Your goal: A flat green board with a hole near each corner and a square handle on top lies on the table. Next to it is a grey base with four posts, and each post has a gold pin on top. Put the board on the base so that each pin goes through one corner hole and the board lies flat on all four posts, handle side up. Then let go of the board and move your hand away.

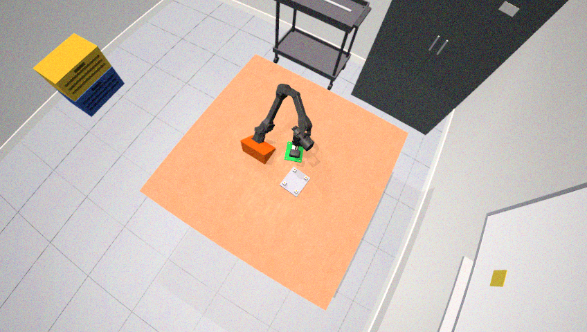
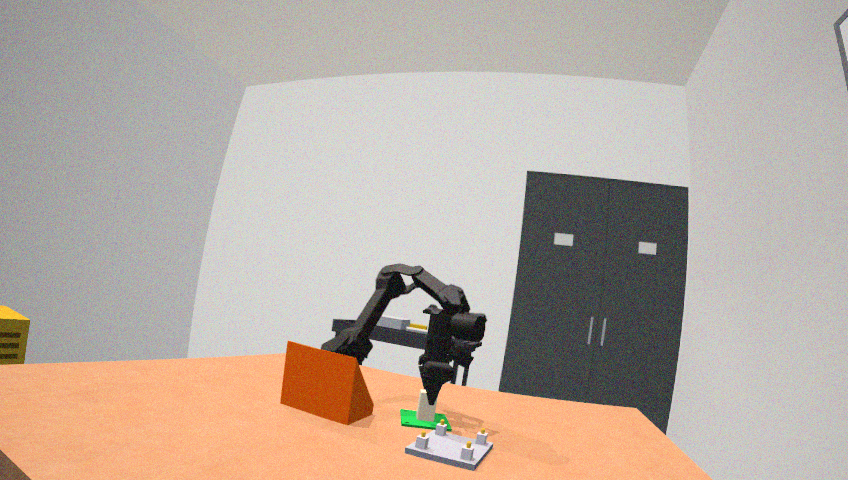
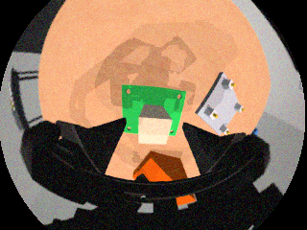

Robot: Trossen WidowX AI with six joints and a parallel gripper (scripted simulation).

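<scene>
The green board [image 1: 300,159] [image 2: 408,419] [image 3: 132,106] lies flat on the table with its pale square handle [image 2: 424,408] [image 3: 154,130] standing up. My gripper [image 2: 430,399] [image 3: 155,123] points down over the board and is wide open, with one finger to each side of the handle in the wrist view and nothing held. In the top view the gripper covers most of the handle. The grey base [image 1: 295,182] [image 2: 450,444] [image 3: 222,103] lies beside the board, turned relative to it. Its four posts with gold pins are bare.
An orange wedge-shaped block [image 1: 257,149] [image 2: 321,383] [image 3: 160,168] stands by the arm's foot, to the left of the board in the top and exterior views. A black cart [image 1: 311,51] and a dark cabinet [image 1: 432,49] [image 2: 565,297] stand beyond the table.
</scene>
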